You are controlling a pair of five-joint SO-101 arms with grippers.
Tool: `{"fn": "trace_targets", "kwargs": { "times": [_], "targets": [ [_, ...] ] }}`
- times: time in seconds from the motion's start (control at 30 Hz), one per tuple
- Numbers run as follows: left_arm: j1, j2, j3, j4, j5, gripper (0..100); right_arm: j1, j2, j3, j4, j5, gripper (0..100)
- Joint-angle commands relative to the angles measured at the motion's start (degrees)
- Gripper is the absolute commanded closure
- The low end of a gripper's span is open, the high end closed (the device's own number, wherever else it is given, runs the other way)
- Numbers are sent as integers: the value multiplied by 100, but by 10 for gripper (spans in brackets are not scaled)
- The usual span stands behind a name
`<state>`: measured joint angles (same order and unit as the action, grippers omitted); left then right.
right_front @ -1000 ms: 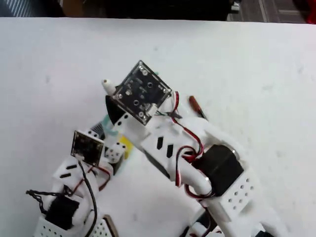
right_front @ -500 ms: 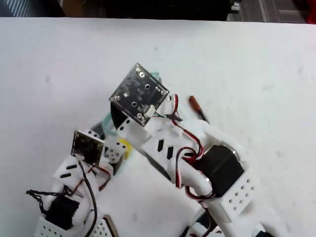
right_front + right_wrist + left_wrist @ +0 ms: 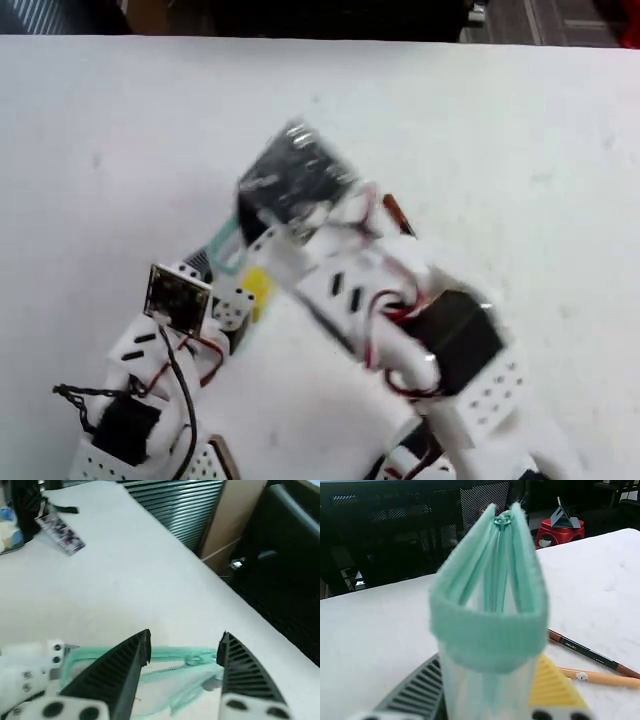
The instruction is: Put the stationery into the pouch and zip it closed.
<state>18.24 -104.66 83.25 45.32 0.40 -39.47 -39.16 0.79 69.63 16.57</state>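
Mint-green fabric pouch [image 3: 487, 630] is held mouth-open over the white desk [image 3: 370, 640], its near end clamped between the grey and yellow fingers of the left gripper [image 3: 487, 692]. Right gripper [image 3: 185, 637] hangs above the zip line, jaws spread wide, nothing between them. Dark pencil [image 3: 590, 654] and tan pencil [image 3: 602, 678] lie just beside the pouch; the pale print on the dark barrel reads "deli".

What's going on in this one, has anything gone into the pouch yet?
The left hand grips the green pouch, whose mouth is spread open and unzipped. The right hand hovers open over the zipper edge, holding nothing. A dark pencil and an orange pencil lie on the table beside the pouch, not yet inside.
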Motion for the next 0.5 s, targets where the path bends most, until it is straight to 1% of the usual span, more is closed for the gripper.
{"fn": "trace_targets", "kwargs": {
  "times": [0.0, 0.17, 0.37, 0.47],
  "targets": [
    [66, -22, -70, 9, -53, 831, 936, -136, -431, -31, -44, 794],
    [66, -22, -70, 9, -53, 831, 2018, 549, -396, -22, 0, 794],
    [57, -22, -70, 18, -53, 832, 3442, 2123, -290, -31, 0, 794],
    [57, -22, -70, 18, -53, 832, 4066, 2853, -290, 136, 0, 794]
  ]
}}
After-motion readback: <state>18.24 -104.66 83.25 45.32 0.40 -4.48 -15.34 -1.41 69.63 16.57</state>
